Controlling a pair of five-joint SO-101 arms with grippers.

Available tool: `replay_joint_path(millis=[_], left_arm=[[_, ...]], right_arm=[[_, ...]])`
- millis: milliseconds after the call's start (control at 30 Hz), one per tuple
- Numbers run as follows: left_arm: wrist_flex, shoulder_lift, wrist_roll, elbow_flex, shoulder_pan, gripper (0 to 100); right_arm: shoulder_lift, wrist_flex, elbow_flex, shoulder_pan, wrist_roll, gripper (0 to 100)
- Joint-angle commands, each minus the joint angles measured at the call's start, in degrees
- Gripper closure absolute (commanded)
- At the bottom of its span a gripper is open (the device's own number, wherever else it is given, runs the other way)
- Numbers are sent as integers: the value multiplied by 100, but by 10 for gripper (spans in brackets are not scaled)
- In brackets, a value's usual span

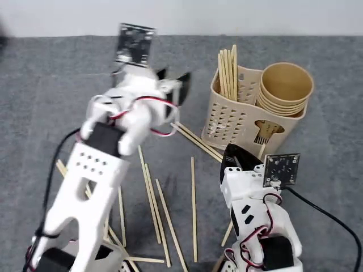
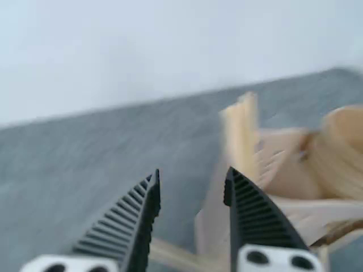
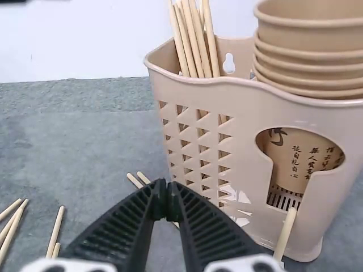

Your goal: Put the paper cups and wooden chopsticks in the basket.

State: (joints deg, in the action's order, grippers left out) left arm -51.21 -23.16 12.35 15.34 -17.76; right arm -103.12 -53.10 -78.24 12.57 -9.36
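A beige slotted basket (image 1: 227,122) stands at the right rear of the grey table. A stack of paper cups (image 1: 285,88) sits in its right compartment, and a bundle of wooden chopsticks (image 1: 228,65) stands upright in its left one. Several loose chopsticks (image 1: 193,204) lie on the mat in front. My left gripper (image 1: 173,78) hangs open and empty just left of the basket (image 2: 272,170). My right gripper (image 1: 232,154) is shut with nothing in it, low in front of the basket (image 3: 227,141), near the cups (image 3: 309,51) and the chopsticks (image 3: 190,39).
A pair of chopsticks (image 1: 198,141) lies against the basket's front left foot. One stick (image 3: 285,232) leans against the basket wall near my right gripper. More sticks (image 1: 150,192) are scattered between the two arms and under the left arm.
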Motion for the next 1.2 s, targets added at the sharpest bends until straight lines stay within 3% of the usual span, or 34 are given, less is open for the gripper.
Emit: replay_joint_path(millis=[0, 167, 300, 633, 967, 1167], left_arm=[[-1099, -431, -475, -303, 545, 827], [-2356, -404, -1160, -224, 1178, 827], [-2725, -404, -1609, 242, 1644, 823], [-2382, -396, -2708, 1895, 2418, 765], [-1785, -360, -2708, 2862, 2426, 765], [-1705, 932, -2532, 2422, 2435, 765]], right_arm=[[-13, 101, 44, -22, -53, 990], [-13, 101, 44, -22, -53, 990], [-13, 101, 35, -22, -53, 990], [-13, 136, -18, -13, -53, 990], [-13, 145, -53, -13, -53, 990], [-13, 145, -53, -13, -53, 990]])
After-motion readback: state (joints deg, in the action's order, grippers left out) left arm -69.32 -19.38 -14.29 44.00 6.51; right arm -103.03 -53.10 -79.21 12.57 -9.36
